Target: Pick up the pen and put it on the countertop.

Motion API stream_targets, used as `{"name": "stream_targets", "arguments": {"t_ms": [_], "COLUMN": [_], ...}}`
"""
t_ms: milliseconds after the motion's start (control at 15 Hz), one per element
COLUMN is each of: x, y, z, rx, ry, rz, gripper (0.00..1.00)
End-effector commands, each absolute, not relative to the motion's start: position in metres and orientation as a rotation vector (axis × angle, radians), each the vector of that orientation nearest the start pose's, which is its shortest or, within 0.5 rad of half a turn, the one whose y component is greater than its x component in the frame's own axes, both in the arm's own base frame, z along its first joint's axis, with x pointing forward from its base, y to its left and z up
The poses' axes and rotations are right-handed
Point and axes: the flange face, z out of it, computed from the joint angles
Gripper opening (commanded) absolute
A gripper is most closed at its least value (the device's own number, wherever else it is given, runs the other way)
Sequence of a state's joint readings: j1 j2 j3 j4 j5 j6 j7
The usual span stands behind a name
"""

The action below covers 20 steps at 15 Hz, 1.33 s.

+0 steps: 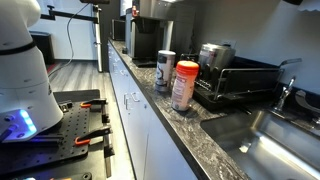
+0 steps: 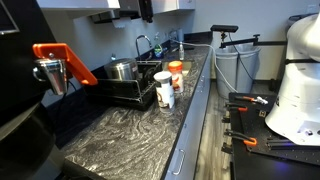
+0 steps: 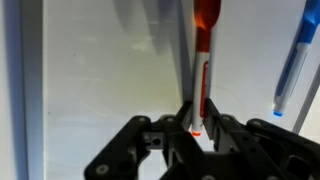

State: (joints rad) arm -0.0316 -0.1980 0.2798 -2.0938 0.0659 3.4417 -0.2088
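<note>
In the wrist view my gripper (image 3: pixel 197 118) is shut on a pen (image 3: pixel 203 70), a white barrel with an orange-red cap at its far end. The fingers pinch the barrel's near end, in front of a pale, whitish surface. The dark speckled stone countertop shows in both exterior views (image 1: pixel 190 125) (image 2: pixel 130 125), with white cabinet fronts below. Neither the gripper nor the pen shows in the exterior views; only the robot's white base appears there.
A blue pen (image 3: pixel 290 65) lies to the right of the held pen. On the countertop stand an orange-lidded canister (image 1: pixel 185 85) (image 2: pixel 176 78), a can (image 1: pixel 166 70), a dish rack (image 1: pixel 240 85) and a coffee machine (image 1: pixel 150 40); a sink (image 1: pixel 280 140) is set into it. A black perforated board (image 1: pixel 80 130) holds red-handled tools.
</note>
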Motion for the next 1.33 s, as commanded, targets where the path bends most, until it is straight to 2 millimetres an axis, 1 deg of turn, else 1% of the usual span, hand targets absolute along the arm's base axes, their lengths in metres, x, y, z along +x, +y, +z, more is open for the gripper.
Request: {"name": "stream_targets", "arguments": {"t_ms": [0, 267, 467, 600, 867, 1067, 1267], "x": [0.490, 0.477, 0.465, 0.460, 0.451, 0.448, 0.448], "y": [0.145, 0.155, 0.156, 0.158, 0.166, 0.171, 0.165], "z": [0.692, 0.679, 0.672, 0.665, 0.648, 0.633, 0.617], "rx": [-2.203, -2.237, -2.263, -2.305, -2.382, -2.399, -2.415], "ry": [-0.472, -0.512, -0.537, -0.571, -0.650, -0.711, -0.760], "rz": [-2.141, -2.088, -2.060, -2.010, -1.849, -1.702, -1.559], "gripper": [0.04, 0.04, 0.04, 0.04, 0.04, 0.04, 0.04]}}
